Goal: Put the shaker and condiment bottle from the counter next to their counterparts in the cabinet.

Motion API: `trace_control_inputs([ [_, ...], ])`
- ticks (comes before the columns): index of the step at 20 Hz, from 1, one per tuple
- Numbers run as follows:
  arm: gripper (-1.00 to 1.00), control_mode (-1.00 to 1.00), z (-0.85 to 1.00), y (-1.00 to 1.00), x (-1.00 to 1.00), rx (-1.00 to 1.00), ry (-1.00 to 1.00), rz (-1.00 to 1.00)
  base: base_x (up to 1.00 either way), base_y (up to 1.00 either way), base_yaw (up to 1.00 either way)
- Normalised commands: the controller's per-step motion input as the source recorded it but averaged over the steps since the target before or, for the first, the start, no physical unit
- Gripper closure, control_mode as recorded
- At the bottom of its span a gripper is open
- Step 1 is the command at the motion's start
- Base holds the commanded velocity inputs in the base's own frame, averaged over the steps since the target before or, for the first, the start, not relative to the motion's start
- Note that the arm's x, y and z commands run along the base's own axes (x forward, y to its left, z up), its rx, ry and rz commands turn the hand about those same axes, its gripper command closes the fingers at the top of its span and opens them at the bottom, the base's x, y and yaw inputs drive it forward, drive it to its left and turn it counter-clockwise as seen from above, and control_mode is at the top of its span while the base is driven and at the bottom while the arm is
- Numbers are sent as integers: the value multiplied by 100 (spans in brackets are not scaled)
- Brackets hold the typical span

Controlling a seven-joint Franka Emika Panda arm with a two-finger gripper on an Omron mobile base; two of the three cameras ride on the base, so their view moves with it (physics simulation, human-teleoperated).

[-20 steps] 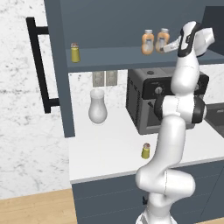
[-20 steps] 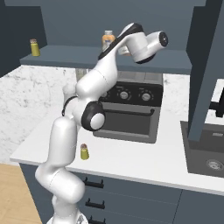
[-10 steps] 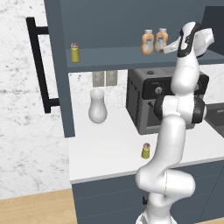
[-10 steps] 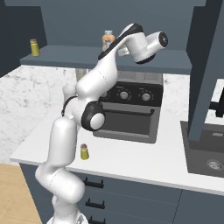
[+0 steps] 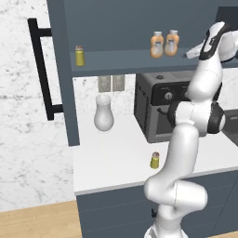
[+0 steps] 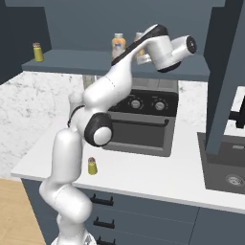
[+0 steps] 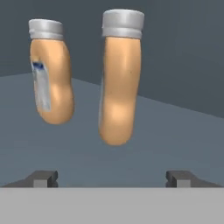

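My gripper (image 7: 112,177) had just spread wide and let go of the condiment bottle (image 5: 171,42), now standing beside its twin (image 5: 156,44) on the cabinet (image 5: 135,60) shelf, upper right of the left base view; that half looked done. The shaker (image 5: 155,160) waited on the counter (image 5: 111,162), lower centre, with my own arm and the toaster oven (image 5: 160,109) close by it.

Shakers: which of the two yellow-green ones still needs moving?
The shaker on the white counter, in front of the black toaster oven. The other shaker already stands on the cabinet shelf.
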Motion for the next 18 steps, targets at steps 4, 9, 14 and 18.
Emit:
trace_control_inputs([
  [4,-100,-100,2,-31,-100,0,0,-2,0,0,0],
  [9,-100,-100,-13,19,-100,0,-2,-12,0,0,0],
  [14,-100,-100,-37,52,-100,0,-5,-22,0,0,0],
  [18,-100,-100,-67,35,-100,0,-19,-25,0,0,0],
])
